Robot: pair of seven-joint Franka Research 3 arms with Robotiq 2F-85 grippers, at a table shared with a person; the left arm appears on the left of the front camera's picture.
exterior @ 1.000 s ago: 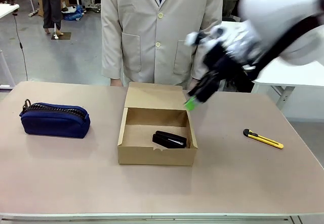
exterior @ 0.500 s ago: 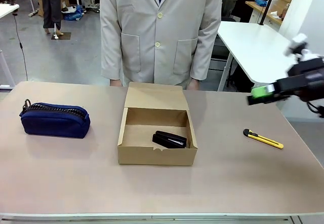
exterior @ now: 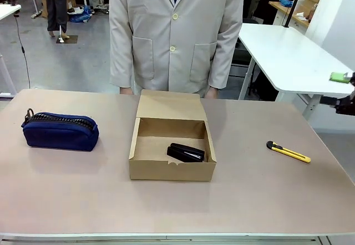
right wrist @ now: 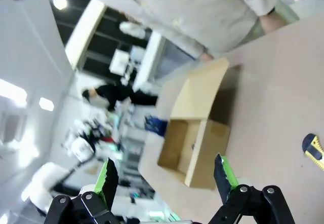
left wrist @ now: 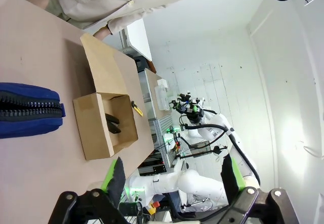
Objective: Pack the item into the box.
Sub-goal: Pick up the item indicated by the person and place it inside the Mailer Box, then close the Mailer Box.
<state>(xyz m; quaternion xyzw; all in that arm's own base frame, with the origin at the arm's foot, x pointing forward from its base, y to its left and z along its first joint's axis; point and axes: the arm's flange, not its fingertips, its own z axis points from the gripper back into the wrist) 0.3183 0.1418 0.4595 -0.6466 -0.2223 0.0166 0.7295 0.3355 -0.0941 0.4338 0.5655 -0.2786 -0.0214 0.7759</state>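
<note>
The black stapler lies inside the open brown cardboard box at the table's middle, toward its front right corner, with the flap lid folded back toward the person. My right gripper hangs open at the far right edge, high above the table, well away from the box. In the right wrist view its fingers are spread with nothing between them, and the box lies far off. In the left wrist view my left gripper is open and empty; the box and stapler sit at a distance.
A navy zippered pouch rests at the table's left. A yellow-and-black utility knife lies at the right. A person in a beige coat stands at the far edge behind the box. A white side table stands at the back right.
My right arm has pulled back from just above the box's right rear corner to the picture's far right edge. The stapler, box, pouch and knife have not moved.
</note>
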